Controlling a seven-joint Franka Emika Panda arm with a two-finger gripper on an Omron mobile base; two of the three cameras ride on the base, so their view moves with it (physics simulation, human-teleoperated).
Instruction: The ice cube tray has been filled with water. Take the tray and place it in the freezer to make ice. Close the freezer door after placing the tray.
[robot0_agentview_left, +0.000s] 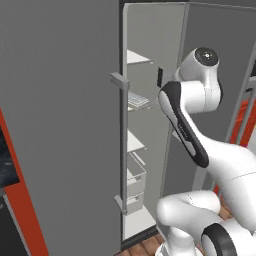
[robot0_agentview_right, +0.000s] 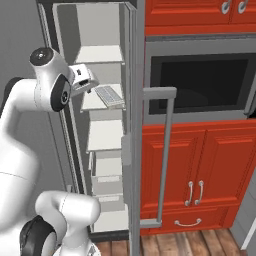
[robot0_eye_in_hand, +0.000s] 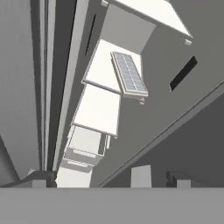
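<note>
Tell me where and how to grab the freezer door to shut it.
Take the freezer door by its long vertical bar handle, near mid-height. The bar stands clear of the panel on brackets, so the open gripper could likely close around it, coming from the door's outer face. The ice cube tray already lies on a shelf.

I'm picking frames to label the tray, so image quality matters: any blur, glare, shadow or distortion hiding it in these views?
Left base view: the ice cube tray is small and soft, half behind the freezer door edge. Right base view: evenly lit, no glare, cells faint. Hand view: sharpest grid, but the picture is rolled and perspective skews the freezer shelves.
</note>
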